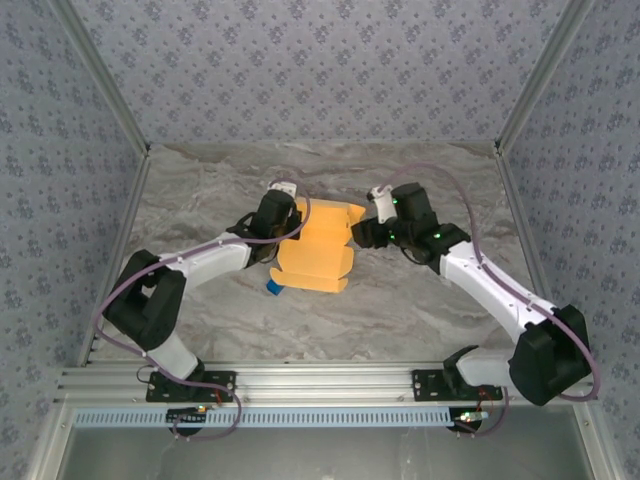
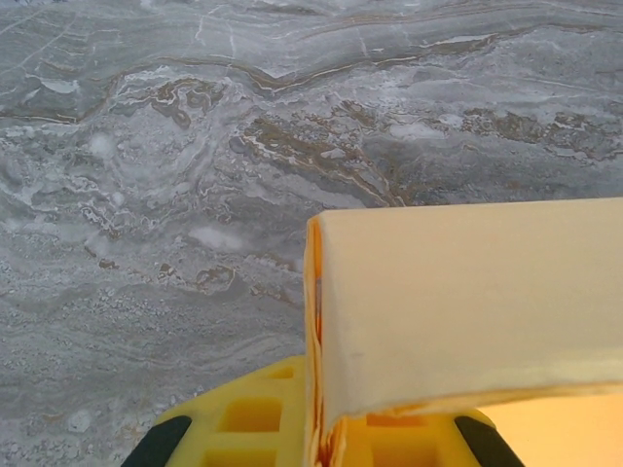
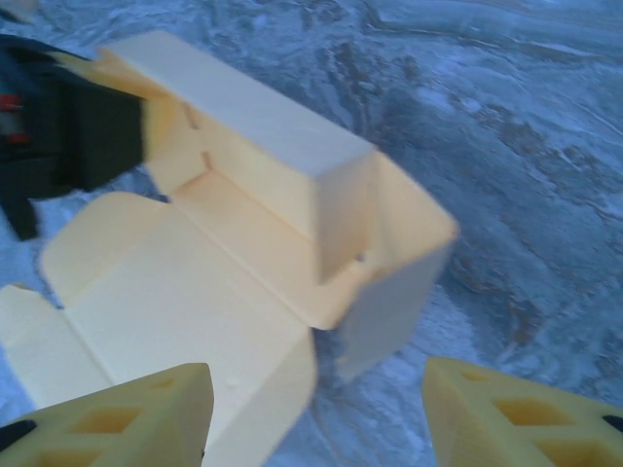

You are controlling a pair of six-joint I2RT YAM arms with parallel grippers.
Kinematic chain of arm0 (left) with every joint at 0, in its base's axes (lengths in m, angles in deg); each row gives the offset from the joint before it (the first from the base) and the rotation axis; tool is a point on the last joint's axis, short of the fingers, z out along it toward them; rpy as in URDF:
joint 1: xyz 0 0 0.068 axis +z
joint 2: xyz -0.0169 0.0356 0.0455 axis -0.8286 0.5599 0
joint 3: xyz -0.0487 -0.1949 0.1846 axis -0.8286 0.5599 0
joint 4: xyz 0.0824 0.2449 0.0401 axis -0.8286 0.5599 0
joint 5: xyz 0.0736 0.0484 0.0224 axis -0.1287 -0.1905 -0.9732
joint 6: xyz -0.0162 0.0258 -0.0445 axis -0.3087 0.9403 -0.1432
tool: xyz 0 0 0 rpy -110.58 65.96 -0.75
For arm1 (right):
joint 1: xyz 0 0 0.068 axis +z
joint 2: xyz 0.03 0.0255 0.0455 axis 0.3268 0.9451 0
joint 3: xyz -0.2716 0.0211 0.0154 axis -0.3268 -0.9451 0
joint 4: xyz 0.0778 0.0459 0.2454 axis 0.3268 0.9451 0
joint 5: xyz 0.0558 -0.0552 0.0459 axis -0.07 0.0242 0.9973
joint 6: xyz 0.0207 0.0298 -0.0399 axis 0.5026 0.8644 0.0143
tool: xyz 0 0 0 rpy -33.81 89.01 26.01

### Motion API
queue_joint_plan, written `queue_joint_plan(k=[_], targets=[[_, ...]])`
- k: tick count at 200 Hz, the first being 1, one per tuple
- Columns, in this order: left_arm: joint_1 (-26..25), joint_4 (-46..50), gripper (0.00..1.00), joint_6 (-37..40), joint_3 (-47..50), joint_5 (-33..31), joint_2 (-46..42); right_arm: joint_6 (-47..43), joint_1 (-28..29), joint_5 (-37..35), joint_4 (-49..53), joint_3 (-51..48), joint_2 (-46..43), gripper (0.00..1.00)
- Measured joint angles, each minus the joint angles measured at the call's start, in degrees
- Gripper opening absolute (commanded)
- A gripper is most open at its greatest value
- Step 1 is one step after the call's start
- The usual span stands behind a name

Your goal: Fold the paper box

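the paper box [image 1: 320,255] sits about mid-table on the grey marbled table [image 1: 430,300], right between the two arms. it's half folded. in the top view the near part lies flat as an orange sheet with wavy flap edges, and the far part is stood up into walls.

the left gripper [image 1: 292,225] is at the box's far-left corner. in the left wrist view its yellow fingers [image 2: 243,423] look pressed together, with the edge of a raised card panel [image 2: 467,302] coming up right where they meet, so it reads as clamped on the box wall. that panel stands upright with its pale face towards the camera, and marble shows beyond it.

the right gripper [image 1: 358,233] is just beside the box's right end. its jaws are wide apart and nothing is in them. from the right wrist the two yellow fingers [image 3: 117,418] frame the bottom corners. the box [image 3: 195,292] is spread out ahead with a long wall folded up, an end flap bent round the corner, and the big lid panel flat and reaching down towards the left finger. can't tell if that finger actually touches the card.

a tiny blue cube [image 1: 273,288] pokes out at the box's near-left edge, touching it or tucked just under, hard to say which.
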Motion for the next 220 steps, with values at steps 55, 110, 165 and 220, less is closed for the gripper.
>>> queue_joint_plan(k=[55, 110, 165, 220], targets=[[0.52, 2.08, 0.0, -0.02, 0.0, 1.66, -2.34, -4.28, -9.53, 14.14, -6.64, -5.68, 1.62, 0.5], [0.63, 3.23, 0.0, -0.46, 0.0, 2.58, -4.15, -4.96, -11.37, 21.33, -14.43, -7.19, 7.82, 0.46], [0.74, 3.61, 0.0, -0.46, 0.0, 2.99, -4.17, -5.44, -9.99, 24.81, -18.05, -6.84, 11.72, 0.4], [0.85, 3.58, 0.0, -0.96, 0.0, 3.02, -4.17, -5.88, -8.52, 25.57, -18.49, -4.35, 13.09, 0.39]])
